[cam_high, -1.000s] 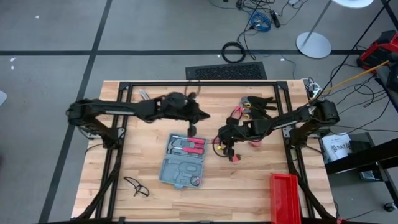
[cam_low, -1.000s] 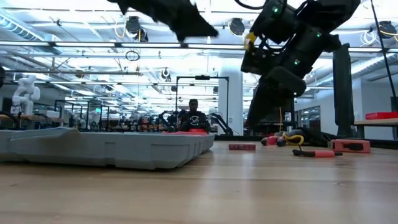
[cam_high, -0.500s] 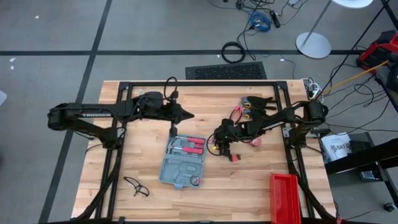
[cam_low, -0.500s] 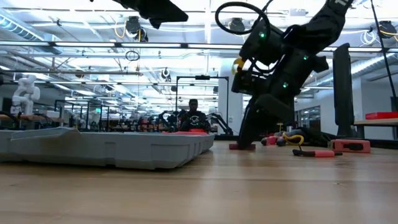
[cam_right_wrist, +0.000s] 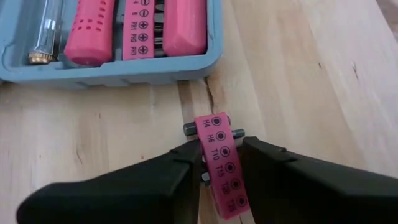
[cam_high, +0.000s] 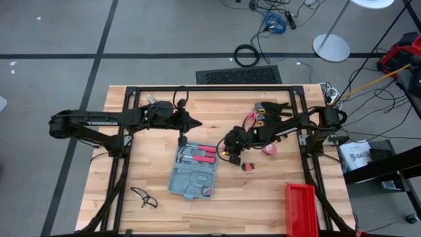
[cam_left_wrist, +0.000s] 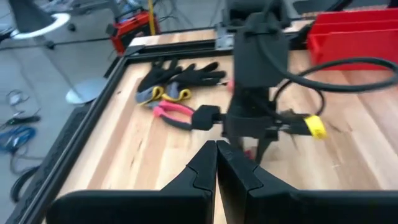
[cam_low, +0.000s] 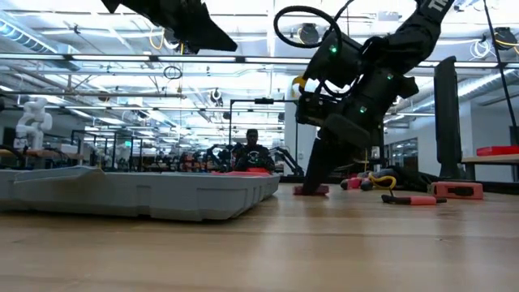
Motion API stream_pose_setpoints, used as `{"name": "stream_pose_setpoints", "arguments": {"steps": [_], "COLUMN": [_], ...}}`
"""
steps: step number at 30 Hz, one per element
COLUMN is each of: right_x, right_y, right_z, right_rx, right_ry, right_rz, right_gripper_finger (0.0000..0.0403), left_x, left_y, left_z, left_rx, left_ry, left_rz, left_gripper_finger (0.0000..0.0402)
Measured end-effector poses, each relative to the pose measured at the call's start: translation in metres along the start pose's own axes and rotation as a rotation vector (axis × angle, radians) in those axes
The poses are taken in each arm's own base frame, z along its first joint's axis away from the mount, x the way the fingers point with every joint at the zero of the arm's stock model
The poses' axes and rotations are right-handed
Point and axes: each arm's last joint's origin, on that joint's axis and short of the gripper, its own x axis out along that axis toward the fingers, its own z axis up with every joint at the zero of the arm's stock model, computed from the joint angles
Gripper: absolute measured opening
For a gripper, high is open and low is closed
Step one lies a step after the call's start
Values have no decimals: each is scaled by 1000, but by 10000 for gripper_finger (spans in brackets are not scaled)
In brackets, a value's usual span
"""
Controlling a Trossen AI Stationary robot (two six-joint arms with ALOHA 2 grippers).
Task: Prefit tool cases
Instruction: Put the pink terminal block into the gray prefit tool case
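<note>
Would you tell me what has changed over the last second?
The right gripper came down beside the tool case and closed on the red bit holder. The left gripper, shut, drew back from over the case. The case, red bin and gloves stayed put.

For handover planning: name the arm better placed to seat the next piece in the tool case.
Right. The right gripper already clamps the pink bit holder beside the tool case. The left gripper waits shut, apart from it.
</note>
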Motion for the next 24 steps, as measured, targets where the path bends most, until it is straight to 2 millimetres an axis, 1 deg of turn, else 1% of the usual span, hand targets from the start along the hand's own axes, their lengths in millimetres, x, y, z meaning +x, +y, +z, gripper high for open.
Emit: {"name": "stream_pose_setpoints", "arguments": {"steps": [3,6,9,10,12,14,16,17,21,24], "right_x": [-11,-26,-41,-44,-45,-46,-43,-39,-8,10], "right_y": [2,4,8,9,14,22,28,32,46,55], "right_z": [11,22,49,55,68,83,99,106,126,144], "right_rx": [7,25,68,65,51,44,61,70,87,83], "right_ry": [-12,22,-18,-18,-31,-72,-114,-122,-107,-108], "right_rz": [-3,-46,-73,-93,-116,-125,-110,-104,-98,-100], "right_gripper_finger": [71,71,71,71,71,71,71,71,71,71], "left_x": [-2,-5,-10,-11,-14,-16,-16,-17,-23,-30], "left_y": [1,2,2,2,2,1,0,-2,-7,-9], "left_z": [-2,-8,-11,-13,-17,-25,-36,-43,-66,-82], "left_rx": [-18,-28,-62,-75,-98,-120,-136,-141,-181,-206], "left_ry": [34,101,146,165,204,253,306,326,360,366], "left_rz": [47,96,138,147,170,180,182,181,182,188], "left_gripper_finger": [18,18,18,18,18,18,18,18,18,18]}}
